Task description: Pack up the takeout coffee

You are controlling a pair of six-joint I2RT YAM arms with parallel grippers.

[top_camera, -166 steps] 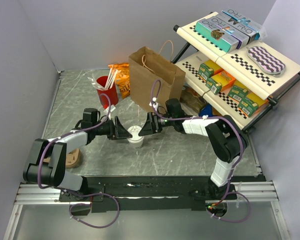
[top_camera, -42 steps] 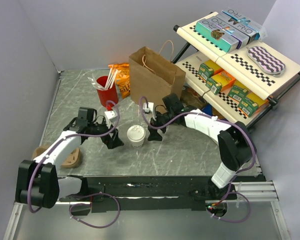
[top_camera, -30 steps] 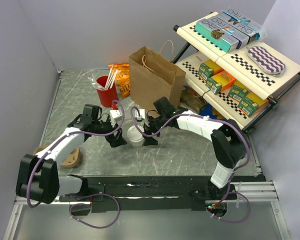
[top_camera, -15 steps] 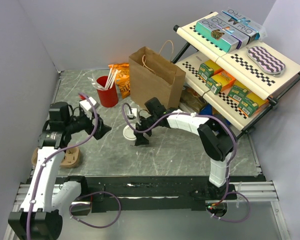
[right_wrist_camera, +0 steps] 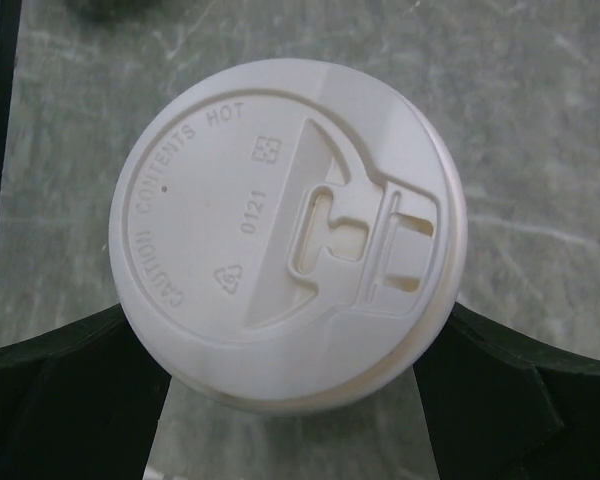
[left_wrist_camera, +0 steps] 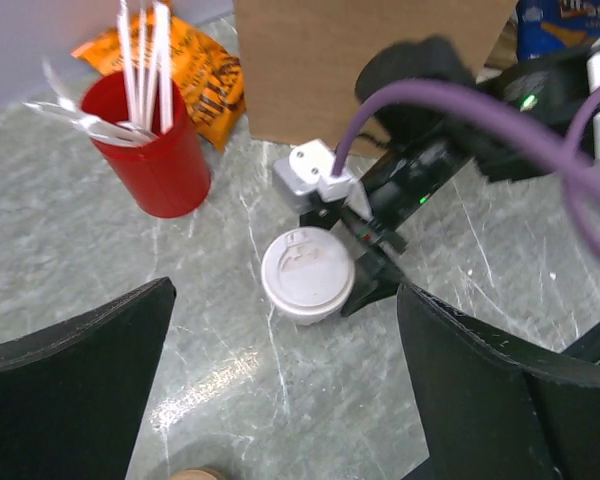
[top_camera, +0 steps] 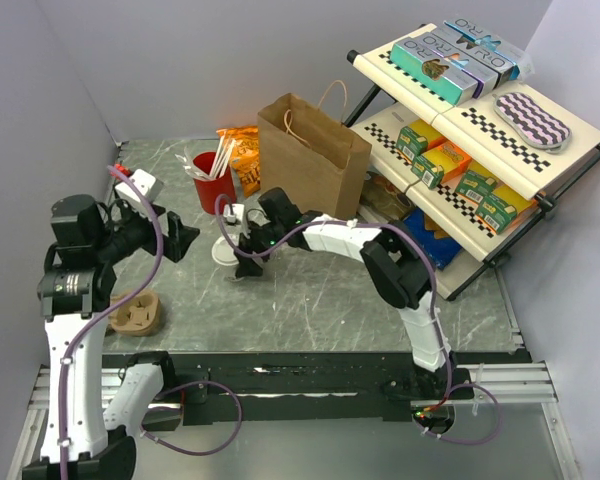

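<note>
Upright on the bench (top_camera: 320, 300), left of its middle, about halfway between near and far edges: the takeout coffee (top_camera: 223, 251), lid on. Around it, the right gripper (top_camera: 236, 254), fingers wide on either side; contact hidden under the lid rim, so grip impossible to tell. Toward the left edge, well apart: the left gripper (top_camera: 183, 241), fully spread, empty. Toward the far edge: red cup (top_camera: 215, 185) of white sticks, orange snack packet (top_camera: 242, 150), brown paper bag (top_camera: 305, 155) just beyond the right arm. Near the near-left corner: pulp cup carrier (top_camera: 130, 315).

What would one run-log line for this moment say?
coffee cup: upright on table, outside bag | right gripper: straddling cup, grip unclear | left gripper: open
</note>
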